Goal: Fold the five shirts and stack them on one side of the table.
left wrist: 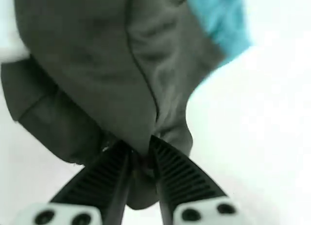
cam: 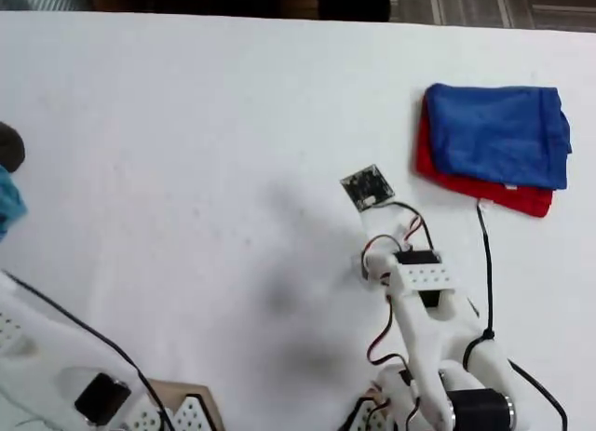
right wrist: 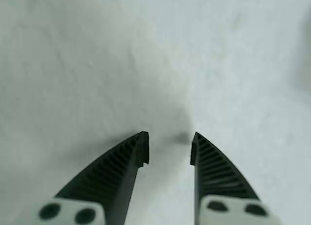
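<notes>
White tabletop (cam: pixel 186 124) spread below. At nine o'clock the left gripper (left wrist: pixel 141 157) pinched a rumpled dark grey shirt (left wrist: pixel 97 64) beside a teal shirt (left wrist: pixel 221 21); the right gripper (right wrist: pixel 169 149) held its jaws apart. Farther, at two o'clock, a folded blue shirt (cam: pixel 498 133) topped a red shirt (cam: pixel 484 191).

white table (cam: pixel 186 114) | folded red shirt (cam: pixel 524 200) over on the right | dark shirt (cam: pixel 9 147) + teal shirt (cam: pixel 7 204) at left edge
</notes>
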